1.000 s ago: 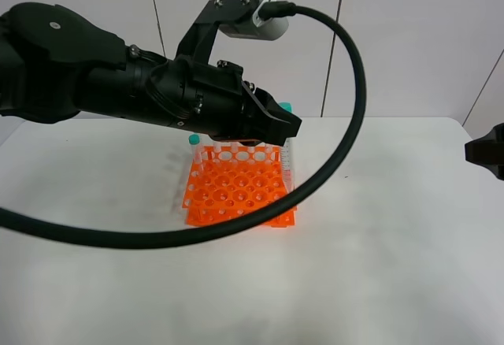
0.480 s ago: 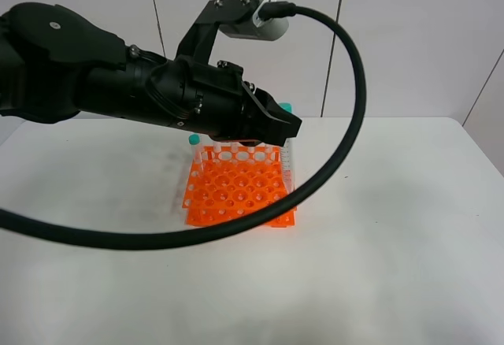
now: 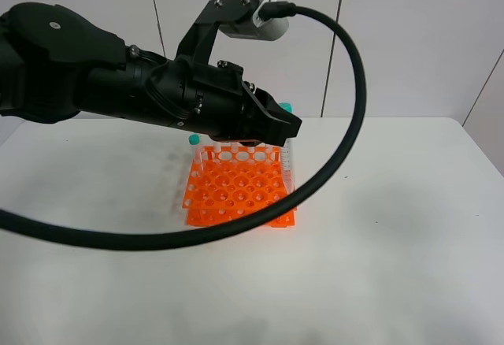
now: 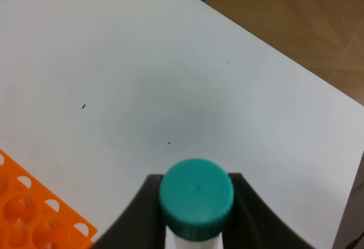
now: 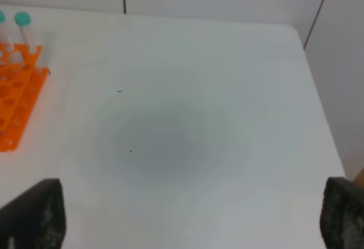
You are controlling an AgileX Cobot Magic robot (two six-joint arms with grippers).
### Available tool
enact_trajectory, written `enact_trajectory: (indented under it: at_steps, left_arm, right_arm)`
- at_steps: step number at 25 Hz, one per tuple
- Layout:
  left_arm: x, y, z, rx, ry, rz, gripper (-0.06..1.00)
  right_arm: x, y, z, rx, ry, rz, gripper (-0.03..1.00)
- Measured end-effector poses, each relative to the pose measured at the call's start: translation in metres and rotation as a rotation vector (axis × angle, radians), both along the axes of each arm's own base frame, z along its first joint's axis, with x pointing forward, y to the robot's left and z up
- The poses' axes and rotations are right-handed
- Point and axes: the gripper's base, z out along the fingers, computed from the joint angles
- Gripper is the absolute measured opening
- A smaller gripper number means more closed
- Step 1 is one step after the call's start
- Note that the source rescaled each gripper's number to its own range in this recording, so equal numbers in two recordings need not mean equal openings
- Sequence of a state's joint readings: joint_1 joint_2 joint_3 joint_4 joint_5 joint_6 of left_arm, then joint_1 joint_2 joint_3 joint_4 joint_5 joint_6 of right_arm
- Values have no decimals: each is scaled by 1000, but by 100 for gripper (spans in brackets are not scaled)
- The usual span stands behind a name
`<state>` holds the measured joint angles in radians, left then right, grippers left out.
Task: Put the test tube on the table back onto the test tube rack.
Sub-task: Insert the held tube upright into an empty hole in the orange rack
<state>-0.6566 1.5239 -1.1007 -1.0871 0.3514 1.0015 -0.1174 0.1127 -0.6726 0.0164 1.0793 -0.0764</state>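
Withdrawn from the high view's right edge, the right end effector (image 5: 187, 219) has its jaws wide apart above the bench (image 3: 394, 242), while the left end effector (image 3: 269, 131) is clamped on the tube (image 4: 196, 195), upright at the rack's (image 3: 235, 191) right edge.

Test tube (image 4: 196, 198): body cut off below the cap.
Test tube rack (image 3: 236, 191): far row partly behind left arm (image 3: 118, 85).
Right claw (image 5: 187, 218): only finger ends in frame.

We see the left claw (image 4: 196, 206) clamped on a teal-capped tube (image 4: 196, 191) over the white bench (image 4: 142, 61), a corner of the orange rack (image 4: 31, 218) close by, wood floor (image 4: 296, 16) beyond.
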Motion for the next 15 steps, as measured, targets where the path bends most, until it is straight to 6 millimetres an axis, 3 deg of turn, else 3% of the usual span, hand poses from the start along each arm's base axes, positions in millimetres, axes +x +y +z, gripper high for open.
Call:
enact_trajectory:
  at_steps: [9,15]
  left_arm:
    - [0,0,0,0,3,-4,0]
    - [-1,0,0,0,4,-6,0]
  right_arm:
    - [-3,0,-40,62,18,-28,100]
    - [0,0,-43,62,17,-29,100]
